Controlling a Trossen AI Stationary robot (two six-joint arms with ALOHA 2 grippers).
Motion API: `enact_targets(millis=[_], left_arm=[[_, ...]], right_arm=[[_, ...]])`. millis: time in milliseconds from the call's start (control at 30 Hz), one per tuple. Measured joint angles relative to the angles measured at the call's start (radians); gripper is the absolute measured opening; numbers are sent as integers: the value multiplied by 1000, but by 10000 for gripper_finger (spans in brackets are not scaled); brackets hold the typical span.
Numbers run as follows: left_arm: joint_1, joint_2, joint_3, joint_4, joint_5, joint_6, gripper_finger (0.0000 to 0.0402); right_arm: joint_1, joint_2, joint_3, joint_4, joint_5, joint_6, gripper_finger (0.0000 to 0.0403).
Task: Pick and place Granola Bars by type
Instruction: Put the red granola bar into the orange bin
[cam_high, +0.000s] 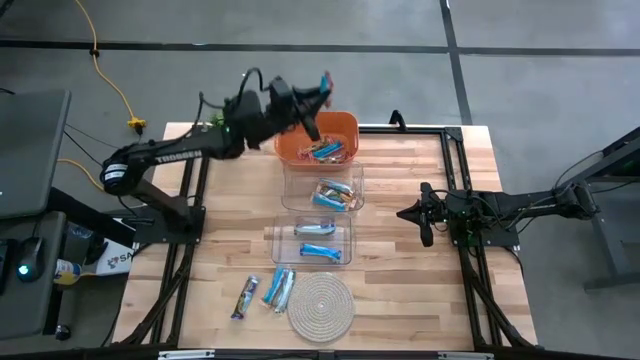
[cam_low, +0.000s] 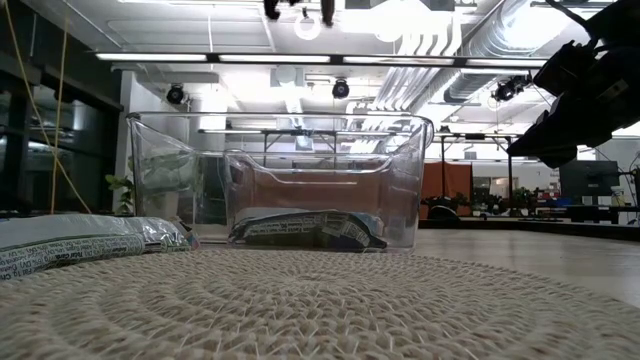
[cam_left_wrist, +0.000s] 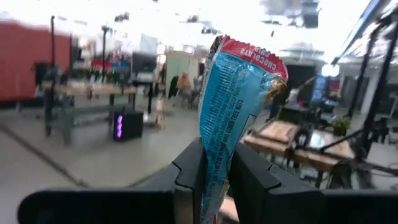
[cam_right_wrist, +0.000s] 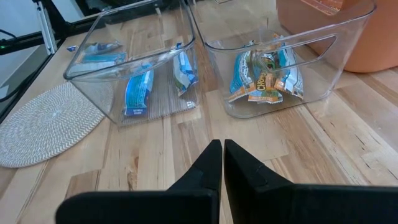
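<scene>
My left gripper (cam_high: 312, 97) is raised over the far rim of the orange bin (cam_high: 345, 124) and is shut on a light-blue granola bar with a red end (cam_left_wrist: 239, 93). The orange bin holds several bars (cam_high: 325, 150). The middle clear bin (cam_right_wrist: 323, 68) has blue and orange-printed bars (cam_right_wrist: 264, 78), and the near clear bin (cam_right_wrist: 87, 62) has light-blue bars (cam_right_wrist: 138, 93). Three more bars (cam_high: 262, 293) lie flat on the table beside the woven coaster (cam_high: 321, 306). My right gripper (cam_right_wrist: 222, 152) is shut and waits above the wood on the table's right side. My left gripper pinches the light-blue bar between its two fingers (cam_left_wrist: 189, 171) at one end of the wrapper (cam_left_wrist: 216, 168). The rest of the bar sticks out past the fingertips, its red end (cam_left_wrist: 255, 55) farthest from them. It is lifted clear above the orange bin.
The bins stand in a row down the table's middle, from the orange one at the far edge toward the coaster at the near edge. A black frame (cam_high: 455, 170) runs along the table's right side. Bare wood (cam_high: 400, 270) lies right of the clear bins.
</scene>
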Motion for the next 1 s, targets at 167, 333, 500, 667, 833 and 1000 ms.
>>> enact_targets(millis=[167,333,500,667,833,1000], left_arm=[[152,0,0,-145,168,-86,60],[270,17,0,-321,328,-75,60],[323,58,0,-449,478,37,60],[325,114,0,-587,493,182,60],[325,177,0,-686,475,278,60],[325,222,0,-727,378,350,60]], right_arm=[[0,0,0,0,0,0,0],[0,0,0,0,0,0,0],[0,0,0,0,0,0,0],[0,0,0,0,-1,0,0],[0,0,0,0,0,0,0],[0,0,0,0,0,0,0]])
